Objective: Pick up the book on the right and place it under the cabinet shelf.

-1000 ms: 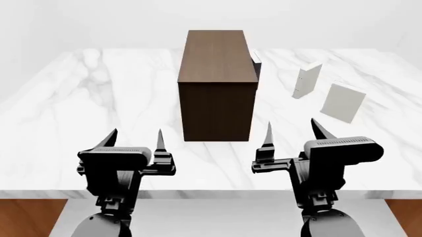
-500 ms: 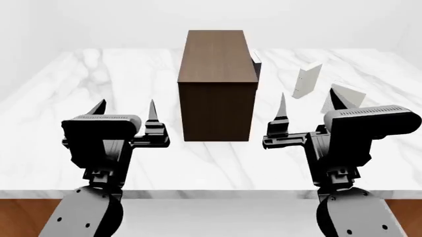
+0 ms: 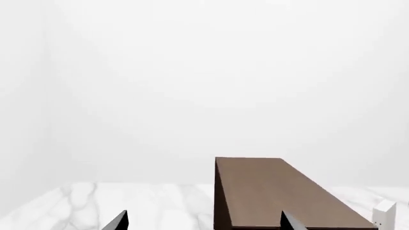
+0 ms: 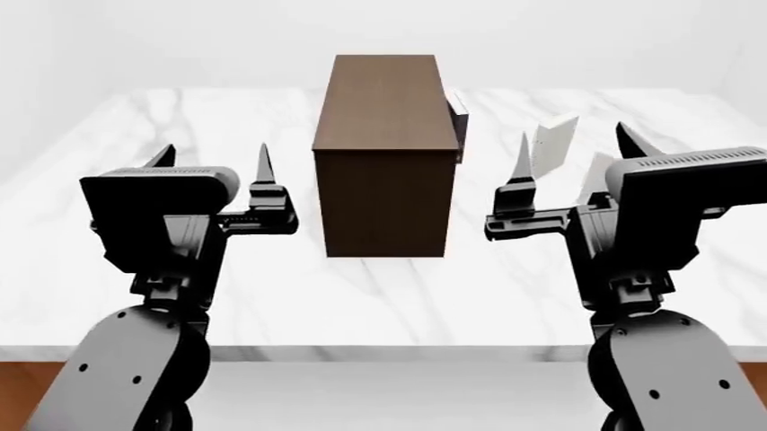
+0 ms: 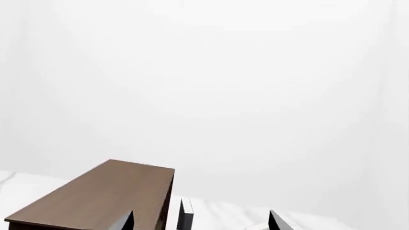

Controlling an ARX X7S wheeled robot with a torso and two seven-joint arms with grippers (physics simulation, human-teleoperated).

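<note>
White marble table (image 4: pixel 180 135) with grey veining; front edge shows as a pale band, reddish-brown floor (image 4: pixel 36 386) visible below at both lower corners. Thicker white book (image 4: pixel 554 146) stands upright on the table, right of centre, tilted slightly. Black book with white pages (image 4: pixel 457 115) stands far back; only a sliver shows in head view, seen upright in right wrist view. Background wall (image 4: pixel 383 36) plain white.

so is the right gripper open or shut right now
Open. In the head view the right gripper shows its two pointed fingers spread well apart with nothing between them, raised above the marble table.
</note>
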